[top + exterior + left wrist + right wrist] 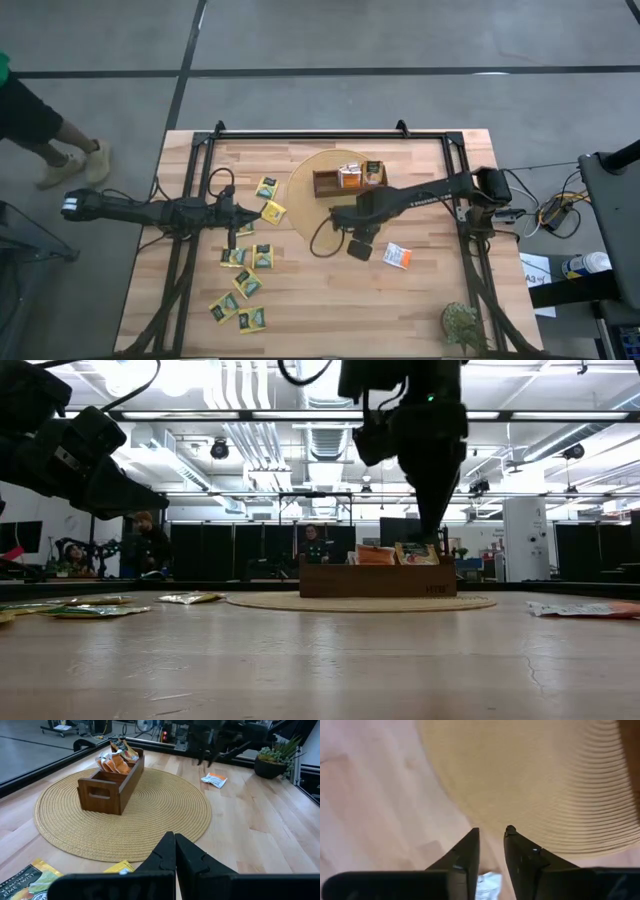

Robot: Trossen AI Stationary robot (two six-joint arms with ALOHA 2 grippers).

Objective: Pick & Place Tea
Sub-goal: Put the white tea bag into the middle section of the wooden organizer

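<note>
- Right pincer (360, 247) is hovering over the rim of the round woven mat (310, 205) near the middle of the desk (420, 310). Its jaws are standing slightly apart, and we are seeing nothing between the tips.
- Left pincer (175, 845) is waiting clenched and empty over the desk's left half.
- We are finding the tea in three places. One white-and-orange packet (398, 256) is lying just beside the mat toward the desk's right edge, yellow-green packets (248, 283) are scattered across the left half, and a few are already standing in the wooden tray (345, 180).
- We are judging the packets to be light, thin and crinkly, likely slick on the wood, so we are favouring a pinch on a raised edge or corner.
- We are working on pale, smooth planks, with a potted plant (462, 325) at a right-hand corner.
- We are noticing a person (40, 130) beyond the left edge, in an open hall.
</note>
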